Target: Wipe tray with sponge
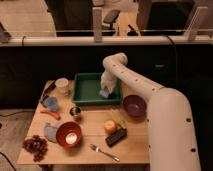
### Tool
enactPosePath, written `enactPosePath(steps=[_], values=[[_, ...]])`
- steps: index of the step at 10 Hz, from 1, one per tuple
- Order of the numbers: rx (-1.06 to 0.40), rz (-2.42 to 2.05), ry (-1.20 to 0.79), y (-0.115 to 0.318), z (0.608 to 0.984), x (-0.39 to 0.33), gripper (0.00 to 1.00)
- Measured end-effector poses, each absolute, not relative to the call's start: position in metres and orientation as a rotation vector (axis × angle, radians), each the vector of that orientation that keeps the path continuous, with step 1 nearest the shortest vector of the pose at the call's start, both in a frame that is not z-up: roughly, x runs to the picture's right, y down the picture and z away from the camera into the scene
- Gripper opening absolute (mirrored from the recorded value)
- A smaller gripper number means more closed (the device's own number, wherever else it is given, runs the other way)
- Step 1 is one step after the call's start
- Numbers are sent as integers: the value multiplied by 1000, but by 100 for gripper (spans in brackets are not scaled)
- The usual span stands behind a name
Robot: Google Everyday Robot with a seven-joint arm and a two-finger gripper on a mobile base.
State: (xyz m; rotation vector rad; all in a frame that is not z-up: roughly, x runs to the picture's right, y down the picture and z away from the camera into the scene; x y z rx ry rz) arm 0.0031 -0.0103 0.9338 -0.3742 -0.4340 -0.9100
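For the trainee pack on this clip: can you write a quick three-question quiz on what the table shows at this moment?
1. True or false: the gripper is down at the right part of the green tray.
2. Which thing lies in the tray right under the gripper? A) grapes B) the light blue sponge C) fork
3. Fill in: the round bowl just right of the tray is ___ in colour.

Key: 1 true; 2 B; 3 purple.
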Motion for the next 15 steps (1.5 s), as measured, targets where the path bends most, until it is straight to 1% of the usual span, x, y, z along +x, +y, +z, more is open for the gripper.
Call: enactPosePath(steps=[5,8,11,15], values=[[-408,-919,-412,3,944,5,0],[-409,-907,-383,1,950,16,0],[-384,-893,-346,-6,960,23,0],[-289,-878,-356,-21,975,17,0]])
